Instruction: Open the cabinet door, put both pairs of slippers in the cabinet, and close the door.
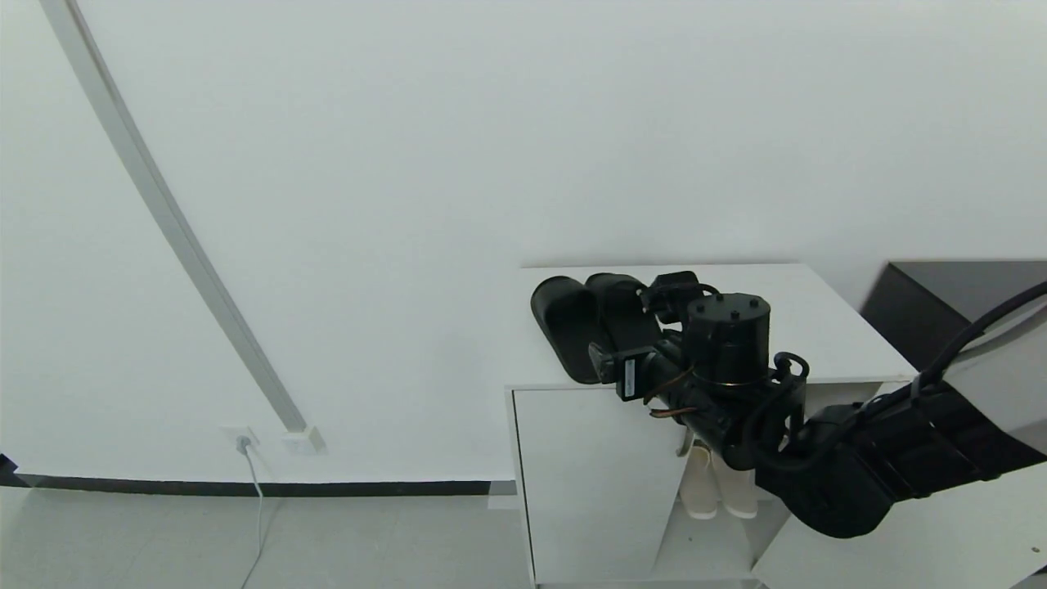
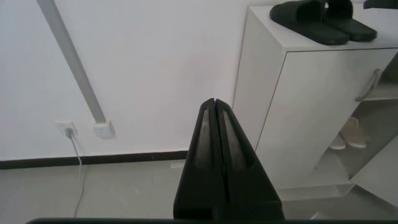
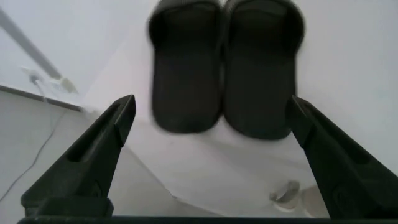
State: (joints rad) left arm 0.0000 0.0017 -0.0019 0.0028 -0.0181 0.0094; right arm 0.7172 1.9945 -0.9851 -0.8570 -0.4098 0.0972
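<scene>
"What worries you from here?"

"The black slippers (image 3: 224,68) sit side by side at the very front edge of the cabinet's (image 1: 818,327) top surface, and they seem to poke a little past it. If the right end effector (image 3: 211,104) closes off-centre, I'd guess it catches one slipper and knocks the other to the floor."

"Is it gripping them?"

"No. Its fingers (image 3: 93,162) are spread wide with nothing held. The pair lies just ahead of them, lined up with the gap, and I see no contact."

"And the other arm?"

"The left end effector (image 2: 214,155) is pressed together and empty, well apart from the cabinet and off to its side. The white slippers (image 1: 720,487) stand inside the open compartment."
</scene>
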